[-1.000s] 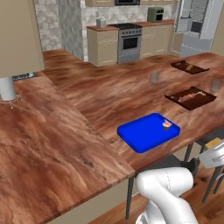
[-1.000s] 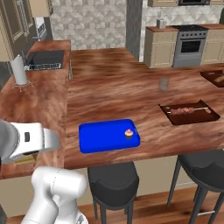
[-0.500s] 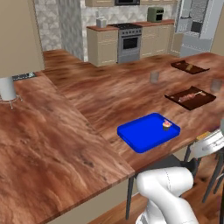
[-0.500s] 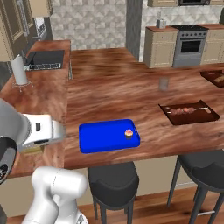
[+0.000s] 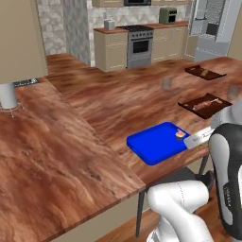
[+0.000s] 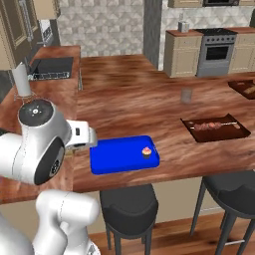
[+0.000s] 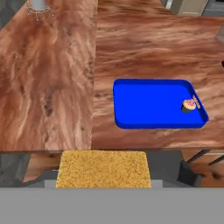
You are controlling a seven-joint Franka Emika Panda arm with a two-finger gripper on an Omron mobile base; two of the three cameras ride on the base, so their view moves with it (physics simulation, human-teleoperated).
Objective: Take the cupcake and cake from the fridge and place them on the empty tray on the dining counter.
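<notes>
The blue tray (image 5: 144,150) (image 6: 112,160) (image 7: 144,105) lies near the front edge of the dining counter (image 5: 94,118) (image 6: 129,94) (image 7: 52,83). The small cupcake (image 5: 180,135) (image 6: 146,152) (image 7: 189,105) stands upright in the tray's right end. My gripper (image 7: 103,175) is shut on the orange-yellow cake (image 7: 103,168), held just short of the counter's front edge and left of the tray's middle. In the base views my hand (image 5: 201,137) (image 6: 80,136) hovers at the tray's near side. The pale grey fridge (image 5: 211,26) stands far back on the right.
Two dark brown trays with food (image 5: 204,105) (image 5: 203,72) (image 6: 215,128) lie right of the blue tray, and a glass (image 5: 167,83) (image 6: 186,95) stands behind it. A paper towel roll on a wire holder is at far left. Black stools (image 6: 129,204) stand under the counter edge.
My arm has swung up and in towards the blue tray, bringing the hand over the counter's front edge. The tray, the cupcake and the cameras have stayed put.
</notes>
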